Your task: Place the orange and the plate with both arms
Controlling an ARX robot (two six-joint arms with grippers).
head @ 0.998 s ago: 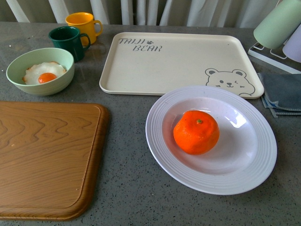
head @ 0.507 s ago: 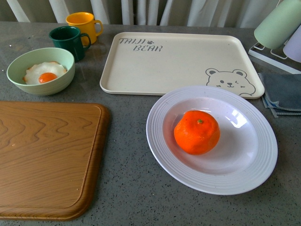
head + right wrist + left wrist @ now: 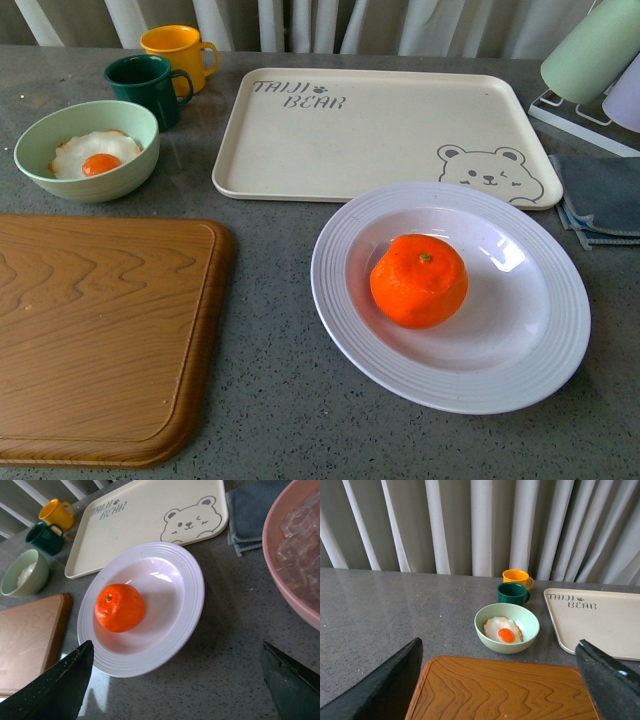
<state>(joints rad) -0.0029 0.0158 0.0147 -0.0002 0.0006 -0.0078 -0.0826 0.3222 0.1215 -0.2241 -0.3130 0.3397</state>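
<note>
The orange (image 3: 418, 280) lies in the well of the white ridged plate (image 3: 540, 360), which rests on the grey table at the front right. Both show in the right wrist view, the orange (image 3: 120, 607) in the plate (image 3: 187, 602). My right gripper (image 3: 175, 685) is open and empty, above bare table just beside the plate's rim. My left gripper (image 3: 500, 685) is open and empty above the wooden cutting board (image 3: 505, 690). Neither gripper shows in the front view.
A cream bear-printed tray (image 3: 380, 130) lies behind the plate. A pale green bowl (image 3: 85, 150) with a fried egg, a green mug (image 3: 145, 88) and a yellow mug (image 3: 175, 52) stand at the back left. The cutting board (image 3: 100, 340) fills the front left. A grey cloth (image 3: 600, 195) and a pink tub (image 3: 295, 555) are at the right.
</note>
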